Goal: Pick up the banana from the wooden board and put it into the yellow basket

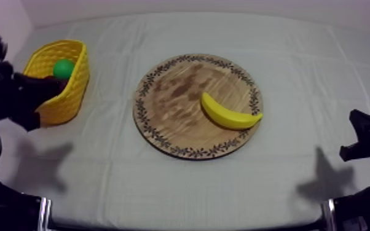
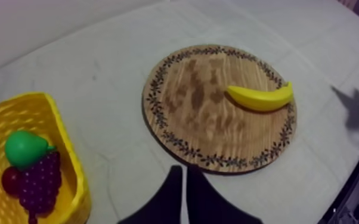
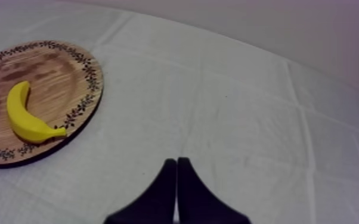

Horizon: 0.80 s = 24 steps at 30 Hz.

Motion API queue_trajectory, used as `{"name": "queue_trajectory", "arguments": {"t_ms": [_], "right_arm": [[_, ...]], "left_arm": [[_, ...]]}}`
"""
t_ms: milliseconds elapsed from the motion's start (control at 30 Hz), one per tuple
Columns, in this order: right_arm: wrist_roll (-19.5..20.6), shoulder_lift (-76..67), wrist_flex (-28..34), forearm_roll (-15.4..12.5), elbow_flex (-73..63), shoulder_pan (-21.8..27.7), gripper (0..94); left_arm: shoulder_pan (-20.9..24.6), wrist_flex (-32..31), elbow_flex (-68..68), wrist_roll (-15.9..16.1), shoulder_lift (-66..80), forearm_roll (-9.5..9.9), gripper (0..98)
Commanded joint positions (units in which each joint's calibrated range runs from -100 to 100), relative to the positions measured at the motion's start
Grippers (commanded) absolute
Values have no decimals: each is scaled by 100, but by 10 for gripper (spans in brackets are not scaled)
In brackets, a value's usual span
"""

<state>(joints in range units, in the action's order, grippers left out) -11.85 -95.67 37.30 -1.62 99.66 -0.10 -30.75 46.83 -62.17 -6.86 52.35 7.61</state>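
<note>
- The banana [image 1: 229, 114] lies flat on the round wooden board [image 1: 175, 104], on the half toward my right arm. One end reaches the patterned rim and the other points in toward the board's middle.
- Nothing touches the banana, and both grippers are well apart from it.
- In the left wrist view the banana [image 2: 260, 97] rests at the board's [image 2: 206, 119] right side. In the right wrist view the banana [image 3: 27, 116] sits on the board [image 3: 56, 71] close to the near rim.
- The yellow basket [image 1: 70, 92] stands on the left side of the table, apart from the board with bare cloth between them.
- Inside the basket [image 2: 68, 161] are a green pear [image 2: 22, 148], a bunch of purple grapes [image 2: 39, 182] touching the pear, and a small red fruit [image 2: 9, 179] just beside the grapes.
- The left gripper [image 2: 183, 173] hangs by the basket. Its fingers lie together in a narrow wedge and hold nothing.
- In the top view my left arm [image 1: 9, 98] is a dark shape overlapping the basket's outer wall.
- The right gripper [image 3: 176, 162] hangs over bare grey-white cloth [image 3: 247, 119] off to the side of the board, with its fingers pressed together and empty.
- My right arm [image 1: 369, 138] sits low at the table's right edge.
</note>
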Motion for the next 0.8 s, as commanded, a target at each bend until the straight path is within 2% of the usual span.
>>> {"name": "queue_trajectory", "arguments": {"t_ms": [0,133,367,767], "right_arm": [[1,0,4,-2,1,2,3],[1,0,4,-2,1,2,3],[1,0,4,-2,1,2,3],[1,0,4,-2,1,2,3]], "left_arm": [[-80,603,1308,136,-1392,-31,1],[-258,1142,2420,319,-2478,-109,1],[-505,1730,3983,480,-4029,-216,1],[-1006,2728,6141,533,-5803,-200,1]]}}
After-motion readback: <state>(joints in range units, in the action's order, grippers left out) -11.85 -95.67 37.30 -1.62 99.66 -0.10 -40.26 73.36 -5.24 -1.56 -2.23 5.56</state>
